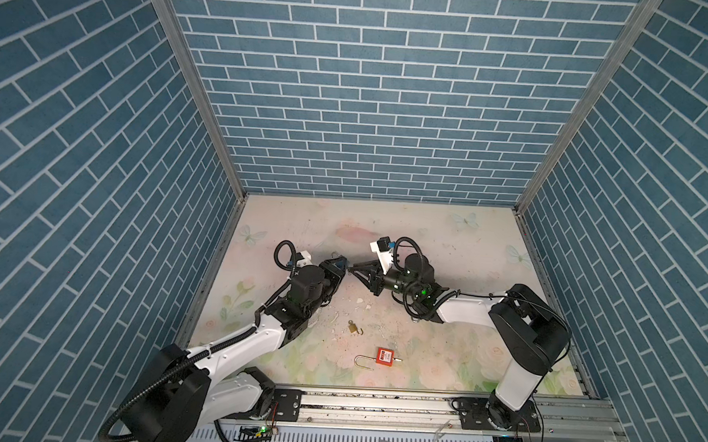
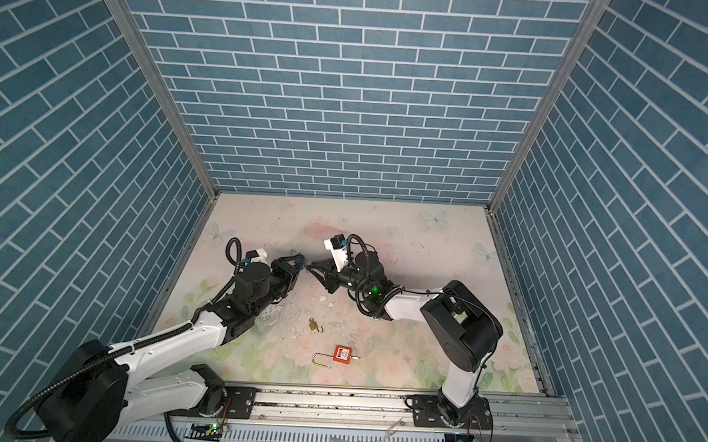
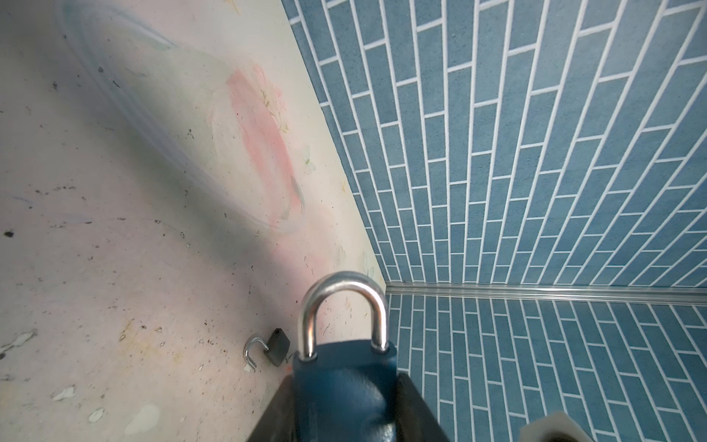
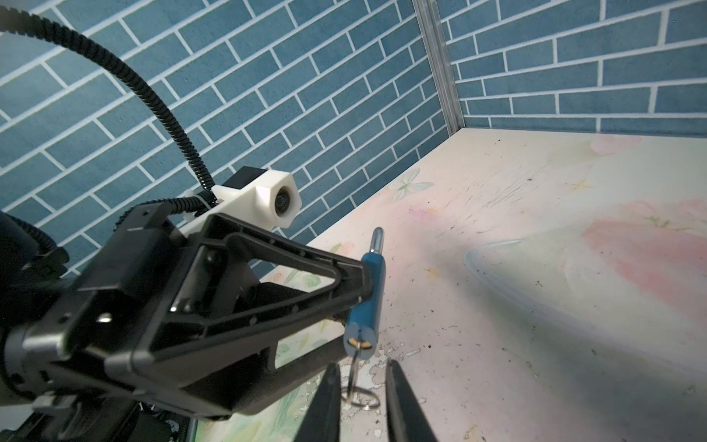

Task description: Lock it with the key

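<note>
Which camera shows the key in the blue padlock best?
Right wrist view: the key sticks out of the blue padlock, between the right gripper's fingers. Left wrist view shows only the padlock; in both top views the key is too small.

Slate-blue brick-pattern wall panels (image 1: 350,105) carry white grout lines in running bond. The pale printed tabletop (image 1: 447,243) shows faded pink blooms, green leaves and light blue butterflies. The blue-painted metal padlock (image 3: 340,382) has a silver shackle, as does the square red plastic padlock (image 1: 384,355). The small brass-yellow padlock (image 1: 353,328) is plain. The little dark padlock (image 3: 277,346) is black or perhaps charcoal.
</note>
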`<state>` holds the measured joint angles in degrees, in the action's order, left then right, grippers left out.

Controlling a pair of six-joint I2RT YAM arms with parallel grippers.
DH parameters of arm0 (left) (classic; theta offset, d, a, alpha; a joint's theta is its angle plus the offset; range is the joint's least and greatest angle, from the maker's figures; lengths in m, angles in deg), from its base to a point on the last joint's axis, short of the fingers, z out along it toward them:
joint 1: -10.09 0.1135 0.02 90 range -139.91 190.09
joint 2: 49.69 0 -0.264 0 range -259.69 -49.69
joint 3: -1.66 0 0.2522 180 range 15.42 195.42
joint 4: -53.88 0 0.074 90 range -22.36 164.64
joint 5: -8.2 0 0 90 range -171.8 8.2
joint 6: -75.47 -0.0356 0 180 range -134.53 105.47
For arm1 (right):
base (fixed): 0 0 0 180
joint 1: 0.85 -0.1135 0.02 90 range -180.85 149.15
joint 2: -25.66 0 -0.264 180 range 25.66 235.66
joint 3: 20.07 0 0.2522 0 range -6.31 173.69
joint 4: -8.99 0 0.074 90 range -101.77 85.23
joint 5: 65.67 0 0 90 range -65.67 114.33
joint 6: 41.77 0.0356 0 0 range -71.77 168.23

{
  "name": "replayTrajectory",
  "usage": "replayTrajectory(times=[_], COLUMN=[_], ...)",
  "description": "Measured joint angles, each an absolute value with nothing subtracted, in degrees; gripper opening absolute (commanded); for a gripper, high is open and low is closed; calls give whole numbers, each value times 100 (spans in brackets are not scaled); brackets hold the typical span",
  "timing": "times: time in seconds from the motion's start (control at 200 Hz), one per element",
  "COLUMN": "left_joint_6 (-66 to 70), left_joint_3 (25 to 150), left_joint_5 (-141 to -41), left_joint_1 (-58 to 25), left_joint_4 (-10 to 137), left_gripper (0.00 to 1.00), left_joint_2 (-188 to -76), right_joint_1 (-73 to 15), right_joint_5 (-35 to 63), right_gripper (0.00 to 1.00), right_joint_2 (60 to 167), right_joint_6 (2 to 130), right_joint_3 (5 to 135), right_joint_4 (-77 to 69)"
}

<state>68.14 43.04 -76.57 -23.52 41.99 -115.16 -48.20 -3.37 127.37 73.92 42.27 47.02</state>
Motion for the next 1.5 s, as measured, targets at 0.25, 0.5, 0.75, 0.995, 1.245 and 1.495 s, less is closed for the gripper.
replayTrajectory(times=[0.25, 0.5, 0.75, 0.995, 1.245, 1.495], left_joint_6=[6845, 6858, 6860, 6819, 6202, 4895], left_joint_3=[4302, 4289, 4278, 4219, 4671, 6164], left_joint_5=[-7657, -7661, -7775, -7733, -7469, -7668], left_joint_1=[-2328, -2310, -2214, -1484, -868, -946], left_joint_4=[4201, 4203, 4203, 4203, 5299, 7454], left_gripper=[0, 0, 0, 0, 0, 0], left_joint_2=[-11516, -11530, -11534, -11339, -10928, -11967], right_joint_1=[-4835, -4831, -4831, -4838, -4759, -4470], right_joint_5=[-440, -440, -440, -438, -237, -7], right_gripper=[5, 0, 0, 0, 0, 0], right_joint_2=[12834, 12866, 12886, 12829, 12217, 11616], right_joint_6=[7399, 7438, 7440, 7499, 7547, 7491], right_joint_3=[4281, 4284, 4284, 4045, 3158, 3055], right_joint_4=[4741, 4754, 4757, 4776, 4588, 4142])
